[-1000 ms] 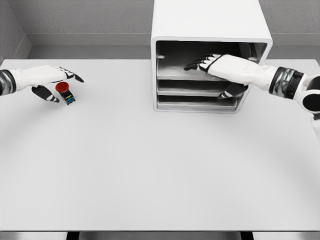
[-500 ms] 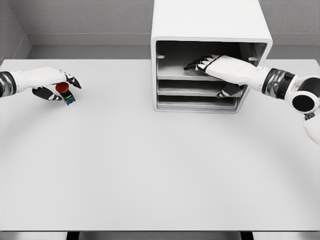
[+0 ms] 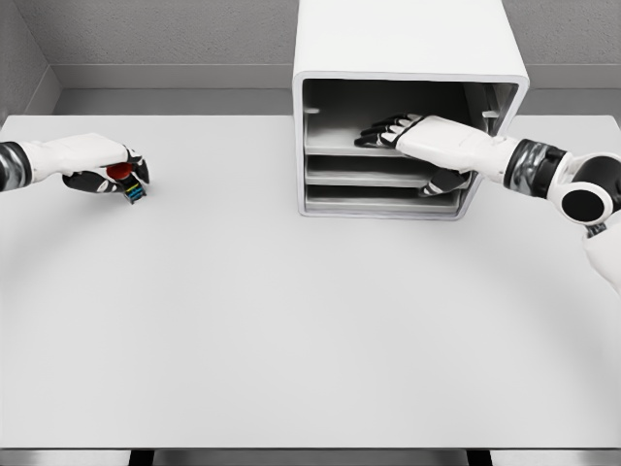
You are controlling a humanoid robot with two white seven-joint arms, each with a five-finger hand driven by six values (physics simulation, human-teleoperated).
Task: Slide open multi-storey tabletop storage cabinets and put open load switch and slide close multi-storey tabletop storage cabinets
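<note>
A white multi-storey cabinet (image 3: pixel 408 44) stands at the back of the table, its front showing three grey drawer levels. My right hand (image 3: pixel 412 141) lies across the top drawer (image 3: pixel 340 141), fingers spread on it and thumb hooked below near the middle level. At the far left my left hand (image 3: pixel 112 170) is curled around the load switch (image 3: pixel 124 179), a small black block with a red round button and blue-green base. The fingers cover most of the switch.
The white table (image 3: pixel 291 320) stretches wide in front of the cabinet and both hands. A grey wall and ledge run behind it. The table's front edge lies near the bottom of the view.
My left hand's fingers have closed around the load switch, which was only beside them before. The right hand has shifted slightly lower and left on the top drawer.
</note>
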